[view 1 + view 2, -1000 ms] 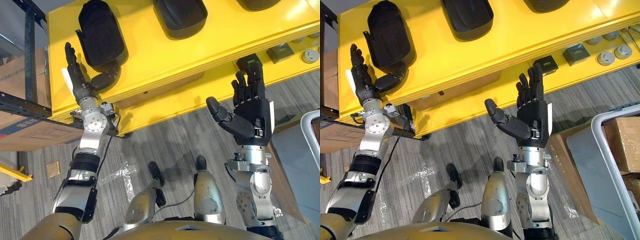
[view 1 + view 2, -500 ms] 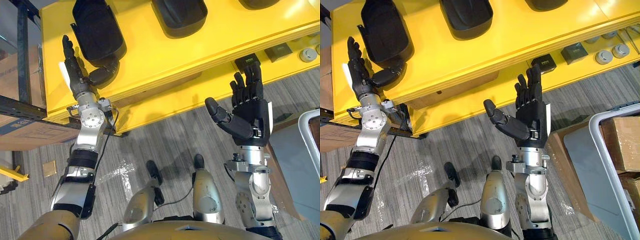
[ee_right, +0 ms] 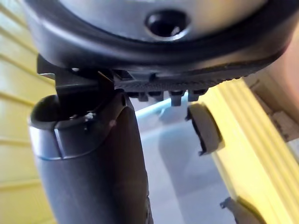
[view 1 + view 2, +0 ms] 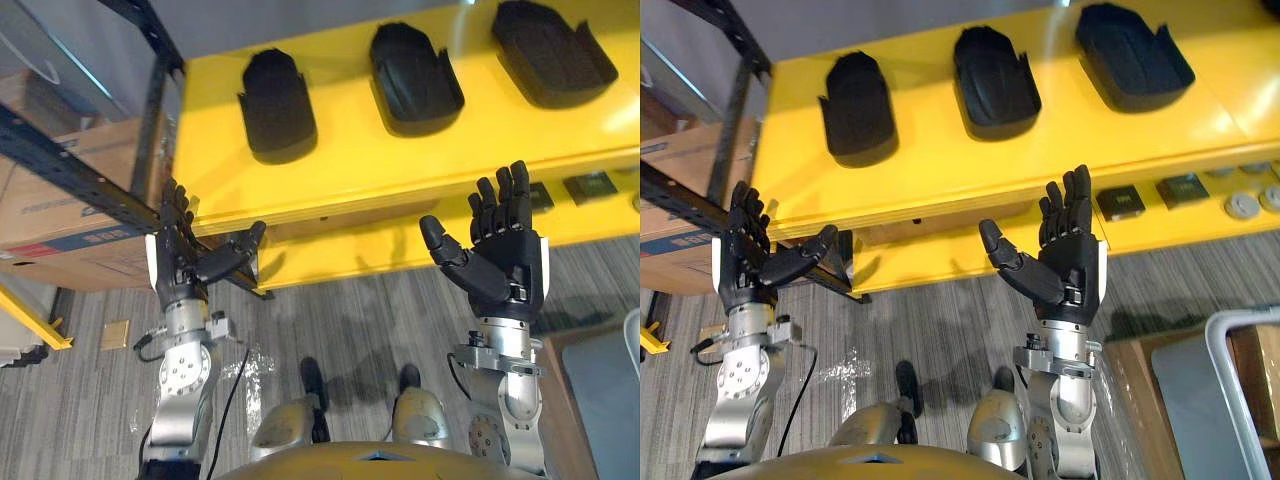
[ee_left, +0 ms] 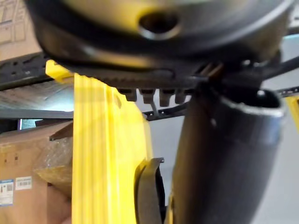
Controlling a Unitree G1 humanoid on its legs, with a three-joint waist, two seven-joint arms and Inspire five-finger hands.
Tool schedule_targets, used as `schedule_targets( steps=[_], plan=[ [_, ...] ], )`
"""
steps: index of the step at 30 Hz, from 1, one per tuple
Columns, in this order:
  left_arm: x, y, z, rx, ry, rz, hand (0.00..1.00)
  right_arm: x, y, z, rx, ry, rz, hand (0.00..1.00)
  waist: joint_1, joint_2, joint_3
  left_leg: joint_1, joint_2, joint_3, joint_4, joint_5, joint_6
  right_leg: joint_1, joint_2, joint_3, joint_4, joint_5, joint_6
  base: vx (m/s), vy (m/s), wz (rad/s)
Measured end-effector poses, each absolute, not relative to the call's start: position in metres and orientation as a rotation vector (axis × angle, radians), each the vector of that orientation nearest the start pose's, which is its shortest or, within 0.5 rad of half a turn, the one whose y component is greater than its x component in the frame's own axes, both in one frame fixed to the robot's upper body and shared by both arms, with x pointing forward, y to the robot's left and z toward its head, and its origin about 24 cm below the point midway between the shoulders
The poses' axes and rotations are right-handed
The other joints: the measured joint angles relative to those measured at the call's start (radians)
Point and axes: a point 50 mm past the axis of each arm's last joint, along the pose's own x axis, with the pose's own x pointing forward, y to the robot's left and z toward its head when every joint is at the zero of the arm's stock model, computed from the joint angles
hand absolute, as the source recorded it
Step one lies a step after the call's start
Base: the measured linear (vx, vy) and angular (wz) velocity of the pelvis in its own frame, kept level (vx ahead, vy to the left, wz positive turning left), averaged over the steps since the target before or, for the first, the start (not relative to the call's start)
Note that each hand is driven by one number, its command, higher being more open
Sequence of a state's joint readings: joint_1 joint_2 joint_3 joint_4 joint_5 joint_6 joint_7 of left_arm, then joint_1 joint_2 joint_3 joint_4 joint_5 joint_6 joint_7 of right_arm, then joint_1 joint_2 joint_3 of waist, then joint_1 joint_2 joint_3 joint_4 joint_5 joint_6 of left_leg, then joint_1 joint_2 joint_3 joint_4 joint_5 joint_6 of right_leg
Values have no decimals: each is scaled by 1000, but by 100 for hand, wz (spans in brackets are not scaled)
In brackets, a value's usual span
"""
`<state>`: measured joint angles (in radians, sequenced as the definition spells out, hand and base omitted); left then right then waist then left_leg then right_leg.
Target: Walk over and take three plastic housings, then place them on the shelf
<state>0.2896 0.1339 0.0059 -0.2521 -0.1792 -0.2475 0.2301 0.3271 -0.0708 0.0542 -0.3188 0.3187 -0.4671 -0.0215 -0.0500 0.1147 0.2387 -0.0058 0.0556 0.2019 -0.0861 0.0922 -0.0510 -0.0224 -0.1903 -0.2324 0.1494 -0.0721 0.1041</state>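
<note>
Left eye view: three black plastic housings point(image 4: 414, 78) lie in a row on the yellow counter point(image 4: 340, 170).
The housings lie apart from one another, and neither hand touches them. The left robot hand point(image 4: 185, 262) and the right robot hand point(image 4: 497, 265) are raised before the counter's front edge, fingers straight and spread wide, both empty. A lower shelf point(image 4: 930, 250) carries small parts point(image 4: 1181, 190), and a cardboard box point(image 4: 60, 200) stands at the left.
</note>
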Motion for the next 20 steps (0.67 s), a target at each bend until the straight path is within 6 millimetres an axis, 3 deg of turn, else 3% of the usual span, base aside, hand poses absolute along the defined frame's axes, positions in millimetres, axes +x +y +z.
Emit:
schedule_targets(
  steps=[7, 12, 14, 17, 19, 20],
  plan=[
    [187, 181, 61, -230, -206, 89, 100, 185, -177, 81, 198, -429, -191, 100, 15, -28, -82, 16, -5, -13, -3, -11, -1, 65, 2, -31, -77, 30, 11, 14, 19, 7],
    [182, 179, 51, -53, -174, 126, 100, 186, -187, 56, 92, -319, -341, 100, 19, -44, -109, 17, -9, -24, -3, -12, 2, 86, 3, -40, -102, 43, 12, 21, 12, 7],
    [175, 184, 35, 37, -103, 182, 100, 183, -196, 48, 72, -283, -418, 100, 20, -43, -115, 16, -10, -27, -3, -12, 3, 86, 2, -44, -104, 44, 12, 15, 6, 3],
    [156, 196, -7, 38, 93, 304, 100, 170, -217, 23, 45, -170, -541, 100, 20, -52, -134, 15, -10, -39, -4, -9, 6, 99, 3, -63, -117, 44, 13, 27, -6, 10],
    [132, 207, -52, 45, 309, 442, 100, 154, -231, -11, 63, -15, -629, 100, 23, -65, -140, 19, -8, -46, -4, -12, 2, 109, 8, -65, -121, 42, 9, 23, -10, 8],
    [124, 210, -64, 32, 368, 480, 100, 150, -233, -21, 69, 30, -651, 100, 23, -68, -141, 23, -7, -46, -4, -12, 2, 111, 9, -65, -122, 41, 9, 0, 0, 0]
  ],
)
